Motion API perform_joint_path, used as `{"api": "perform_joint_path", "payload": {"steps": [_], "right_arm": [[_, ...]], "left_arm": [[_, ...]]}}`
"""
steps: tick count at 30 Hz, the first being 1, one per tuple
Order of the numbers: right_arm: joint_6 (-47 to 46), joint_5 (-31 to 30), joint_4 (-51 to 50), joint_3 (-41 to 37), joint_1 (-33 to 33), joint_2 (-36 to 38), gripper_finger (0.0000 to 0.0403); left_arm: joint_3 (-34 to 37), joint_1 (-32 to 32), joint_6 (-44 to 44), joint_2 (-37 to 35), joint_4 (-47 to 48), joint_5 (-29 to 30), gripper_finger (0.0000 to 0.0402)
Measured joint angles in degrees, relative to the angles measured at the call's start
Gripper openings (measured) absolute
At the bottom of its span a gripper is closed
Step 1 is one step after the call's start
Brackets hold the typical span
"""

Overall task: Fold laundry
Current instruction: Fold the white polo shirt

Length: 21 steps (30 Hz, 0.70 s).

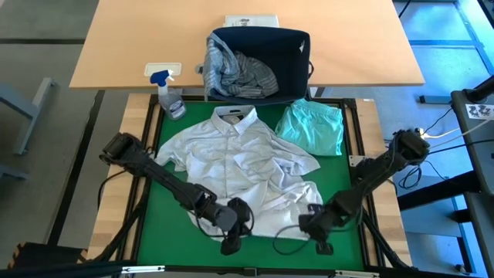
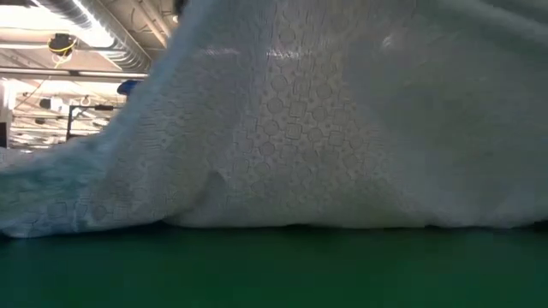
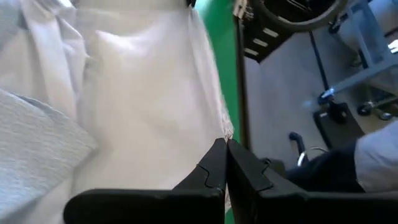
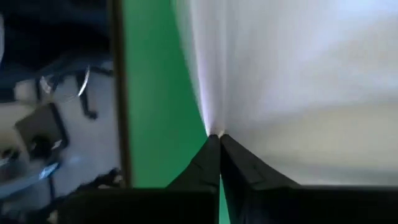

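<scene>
Shirt (image 1: 243, 166) collar toward basket (image 1: 258, 46)

Both arms are dark, near-black, built of slim straight links joined by bulkier rounded joint housings. The left claw (image 1: 231, 241) ends a chain of such links, with a black cable looping loosely beside the joint just behind it. The right claw (image 1: 320, 242) has a similar thin black cable curling out beside it. Close up, each claw carries two matte black fingers (image 3: 214, 163) tapering to narrow angular tips, mounted on a broad flat black crossbar; the right arm's fingers (image 4: 212, 155) look alike.
</scene>
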<state>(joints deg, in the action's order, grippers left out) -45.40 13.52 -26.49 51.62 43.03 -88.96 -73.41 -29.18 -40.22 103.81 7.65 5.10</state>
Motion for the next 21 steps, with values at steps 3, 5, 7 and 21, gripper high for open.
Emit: {"api": "perform_joint_path", "payload": {"steps": [3,5,7,21], "right_arm": [[-4.35,0.05,2.19,0.01,3.48,-0.87,0.0011],[-7.16,-0.01,4.06,0.02,5.38,-1.52,0.0017],[-9.19,-0.59,4.79,0.04,7.21,-2.18,0.0021],[-15.67,-2.16,2.32,0.04,10.62,-3.01,0.0083]], "left_arm": [[0.0,-1.72,-0.2,0.05,0.02,0.06,0.0],[0.0,-3.03,-0.34,0.43,-0.68,0.07,0.0],[0.0,-4.53,-0.27,1.05,-1.59,0.64,0.0],[0.09,-6.67,-6.04,5.39,-1.46,-14.22,0.0094]]}}
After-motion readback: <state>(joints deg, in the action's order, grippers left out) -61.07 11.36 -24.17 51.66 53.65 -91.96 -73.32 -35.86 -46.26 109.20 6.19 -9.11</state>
